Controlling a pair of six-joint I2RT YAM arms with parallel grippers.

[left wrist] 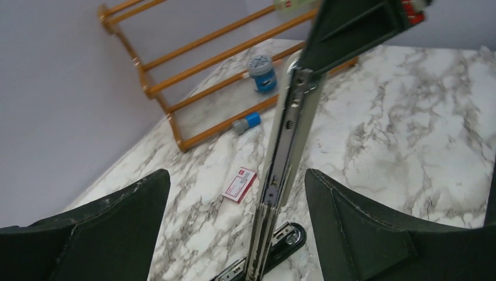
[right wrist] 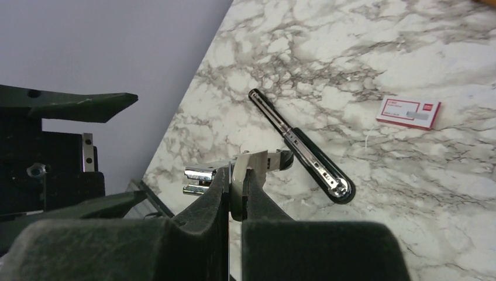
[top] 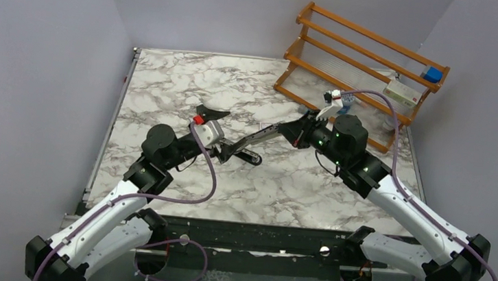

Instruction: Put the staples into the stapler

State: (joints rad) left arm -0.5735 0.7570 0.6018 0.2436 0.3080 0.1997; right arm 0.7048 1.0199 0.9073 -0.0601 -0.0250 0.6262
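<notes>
1. Since the stapler (right wrist: 304, 153) lies open mid-frame in the right wrist view, with its silver channel (left wrist: 286, 134) lying flat, the opening step looks done.
2. Lower centre there, the right gripper (right wrist: 237, 178) is pressed together on the end of a second, pale stapler held in the air. The left gripper (left wrist: 237, 175) is spread wide, straddling that stapler without touching it.
3. At right of that frame the staples (right wrist: 408, 112) box lies on the marble table (right wrist: 444, 193), apart from the stapler. Loading a strip seems not yet done.
4. Whether the channel holds staples, or whether the box is open, cannot be made out.

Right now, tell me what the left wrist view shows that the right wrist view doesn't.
Only the left wrist view: the wooden rack and a small blue jar on it. Both: the right hand pinching the pale end of a second stapler, and the staples box and the stapler's black base on the marble table.
</notes>
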